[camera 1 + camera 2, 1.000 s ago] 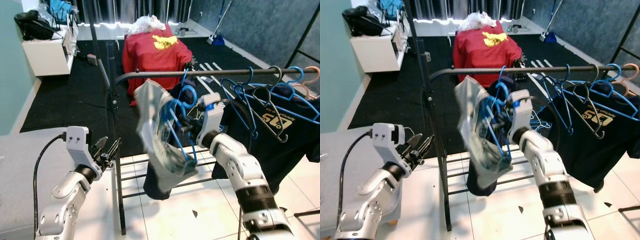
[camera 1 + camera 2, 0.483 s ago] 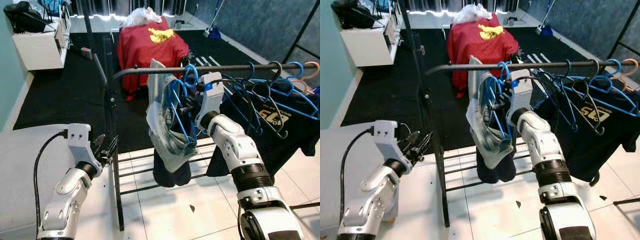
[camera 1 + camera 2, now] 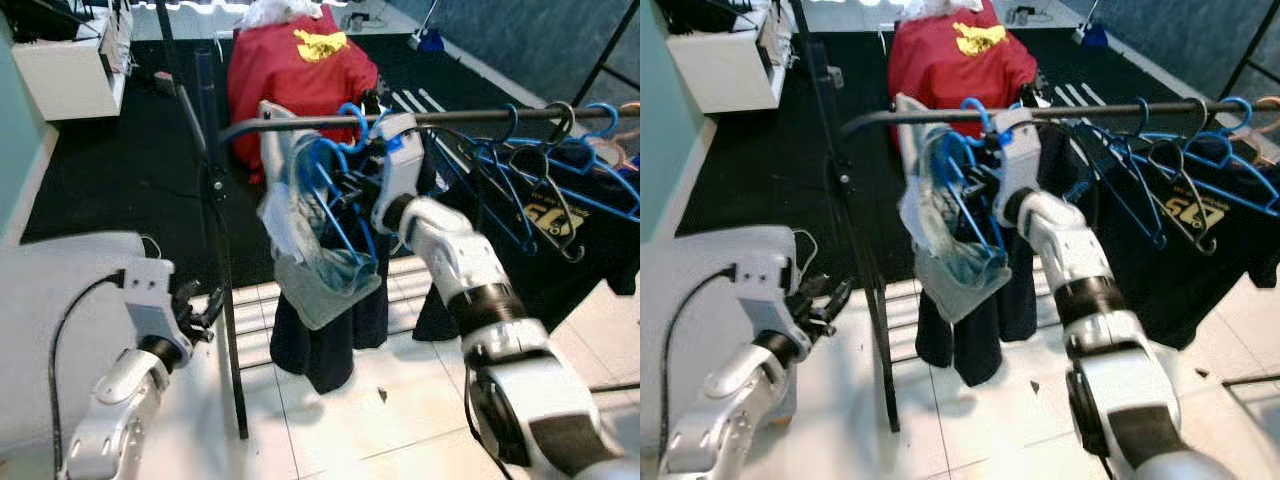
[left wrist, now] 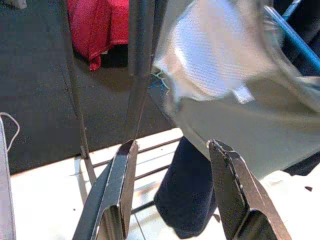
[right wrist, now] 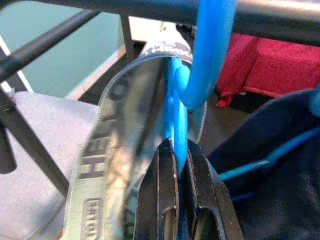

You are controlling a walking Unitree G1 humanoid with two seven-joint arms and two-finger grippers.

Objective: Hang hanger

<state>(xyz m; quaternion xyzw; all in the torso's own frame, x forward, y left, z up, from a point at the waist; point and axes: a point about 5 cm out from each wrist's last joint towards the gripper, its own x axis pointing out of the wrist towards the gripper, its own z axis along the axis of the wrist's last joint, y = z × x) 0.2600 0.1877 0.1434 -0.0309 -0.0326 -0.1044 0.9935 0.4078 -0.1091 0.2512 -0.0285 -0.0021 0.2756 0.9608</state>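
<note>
A blue hanger (image 3: 335, 170) carries a grey garment (image 3: 312, 255) at the left end of the dark rail (image 3: 470, 117). My right gripper (image 3: 347, 188) is shut on the hanger's neck just below the hook. In the right wrist view the blue hook (image 5: 210, 55) curves up across the rail (image 5: 125, 6), and the fingers (image 5: 162, 175) pinch the blue neck beside the garment's lettered band (image 5: 115, 135). My left gripper (image 3: 205, 310) hangs low beside the rack's upright post (image 3: 218, 230), open and holding nothing (image 4: 172, 165).
Several more blue hangers (image 3: 520, 165) and a dark printed shirt (image 3: 560, 215) fill the rail to the right. A dark garment (image 3: 325, 335) hangs under the grey one. Behind the rack are a red-draped object (image 3: 300, 60) and a white cabinet (image 3: 70, 70).
The camera has shifted. My right gripper has carried the hanger and garment left and up, so the hook now sits at the rail. The left arm has dropped slightly.
</note>
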